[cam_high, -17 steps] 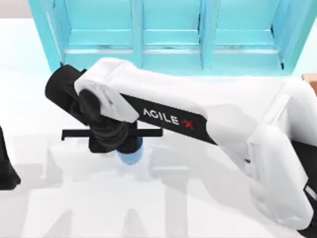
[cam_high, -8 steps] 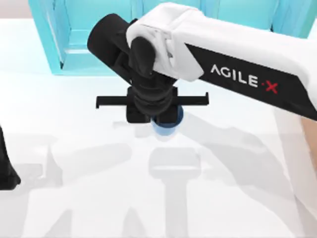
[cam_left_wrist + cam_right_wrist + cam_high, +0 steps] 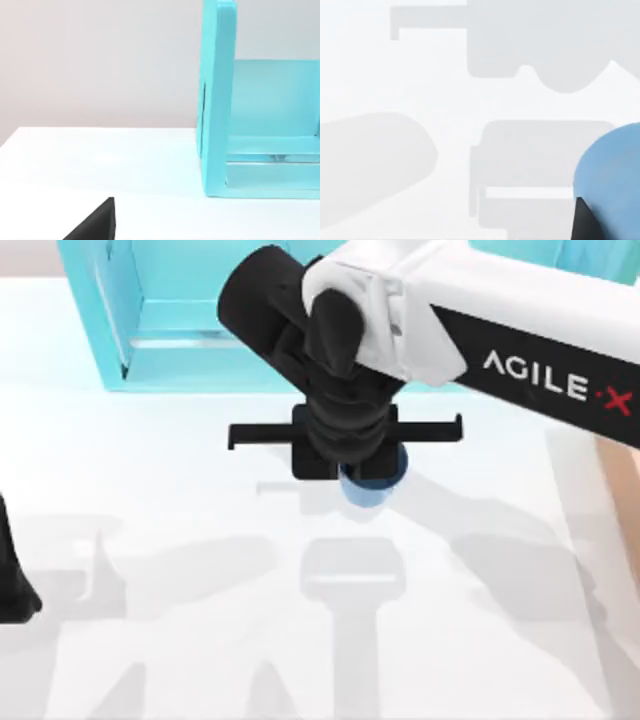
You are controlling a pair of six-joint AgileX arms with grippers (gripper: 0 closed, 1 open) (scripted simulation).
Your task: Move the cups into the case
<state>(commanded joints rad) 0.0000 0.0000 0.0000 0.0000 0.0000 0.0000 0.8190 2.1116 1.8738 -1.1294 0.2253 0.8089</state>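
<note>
The right gripper (image 3: pixel 368 475) hangs above the white table (image 3: pixel 150 490), just in front of the open turquoise cabinet (image 3: pixel 170 330), clamped on a small round plain blue cup (image 3: pixel 372 488) that sits directly beneath it, raised off the surface. In the right wrist view the same cup (image 3: pixel 615 175) sits against a dark finger (image 3: pixel 585 222). The left arm is parked at the table's left edge; its gripper's state cannot be told.

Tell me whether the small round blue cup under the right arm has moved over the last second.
Yes. In the top view the blue cup, carried by the right gripper, has shifted right and up, toward the turquoise cabinet.
</note>
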